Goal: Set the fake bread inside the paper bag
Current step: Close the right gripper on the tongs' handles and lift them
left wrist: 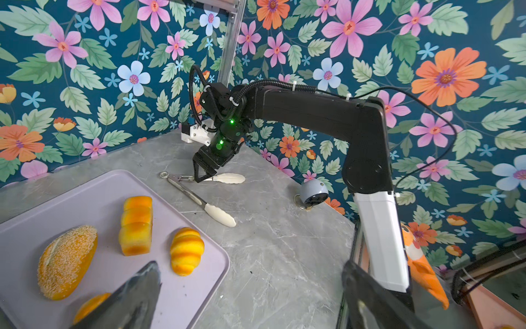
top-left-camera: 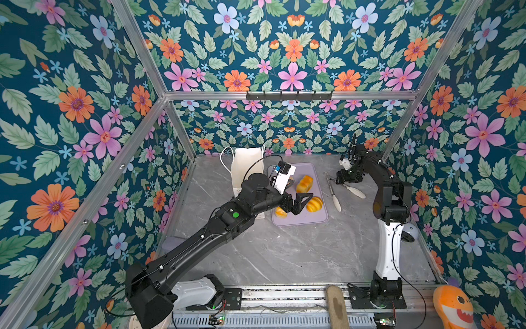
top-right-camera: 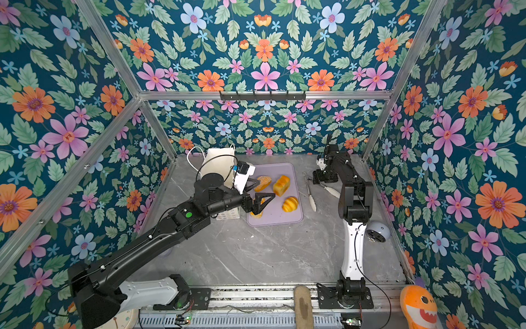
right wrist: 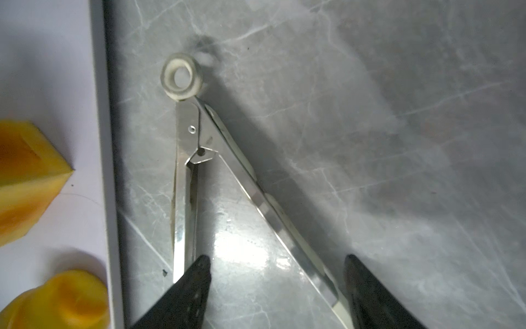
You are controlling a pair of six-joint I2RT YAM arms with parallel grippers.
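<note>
Fake bread (top-right-camera: pixel 281 185) is seen in both top views on the lilac tray (top-right-camera: pixel 277 220): four glossy golden pieces, none yet in the paper bag (top-right-camera: pixel 217 162). The bag stands upright just beside the tray, on the left arm's side. The left gripper (top-right-camera: pixel 266 203) hangs over the tray's bag-side edge, jaws spread wide with nothing between them. Metal tongs (top-right-camera: pixel 311 196) lie on the marble table (top-right-camera: pixel 256 256) just beside the tray's opposite edge, and the right gripper (top-right-camera: pixel 316 180) sits low over them.

In the left wrist view, the seeded roll (left wrist: pixel 67 262), blocky loaf (left wrist: pixel 136 225) and striped bun (left wrist: pixel 186 250) are shown apart from one another on the tray. A fourth piece (left wrist: pixel 91 307) is half hidden by a finger.

In the right wrist view, the tongs' arms are splayed in a V from a white ring (right wrist: pixel 182 77). The right gripper's fingers (right wrist: pixel 196 284) stand apart, straddling both arms. Whether metal is already touched cannot be told.

The step in hand is judged to be taking up the tongs. Both arms should be caught squarely between the pads, partway from the hinge, and closed on slowly. That way neither arm should slip out sideways, and the tips can still be squeezed onto a bread.

No brand or writing can be read. The bag's small coloured marks are too small to make out.
</note>
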